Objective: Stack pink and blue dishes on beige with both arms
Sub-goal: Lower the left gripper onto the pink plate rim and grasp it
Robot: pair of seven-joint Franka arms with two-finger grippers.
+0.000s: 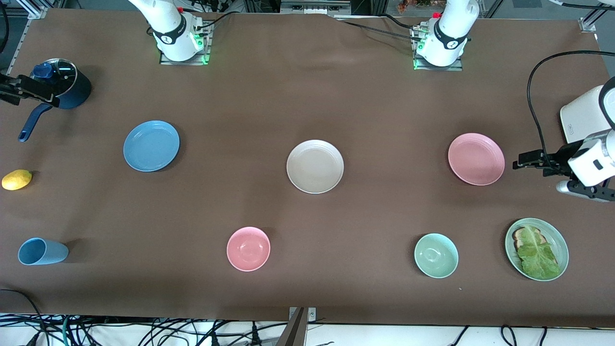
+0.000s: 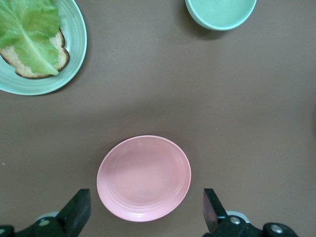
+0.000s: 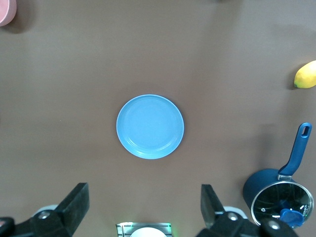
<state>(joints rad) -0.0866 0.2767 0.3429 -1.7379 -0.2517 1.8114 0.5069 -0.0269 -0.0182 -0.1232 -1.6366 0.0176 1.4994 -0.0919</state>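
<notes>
The beige plate (image 1: pixel 315 166) lies in the middle of the table with nothing on it. The blue plate (image 1: pixel 151 145) (image 3: pixel 150 126) lies toward the right arm's end, the pink plate (image 1: pixel 476 158) (image 2: pixel 143 177) toward the left arm's end. My left gripper (image 1: pixel 528 161) (image 2: pixel 145 193) hangs open high up by the pink plate's outer edge, and in its wrist view the plate shows between the fingers. Near the table's right-arm end, my right gripper (image 1: pixel 7 90) (image 3: pixel 143 188) is open and high. Neither gripper holds anything.
Nearer the camera lie a tipped light blue cup (image 1: pixel 42 251), a pink bowl (image 1: pixel 248 248), a green bowl (image 1: pixel 436 255) and a green plate with toast and lettuce (image 1: pixel 557 240). A lemon (image 1: pixel 17 179) and a lidded dark blue pot (image 1: pixel 65 86) sit at the right arm's end.
</notes>
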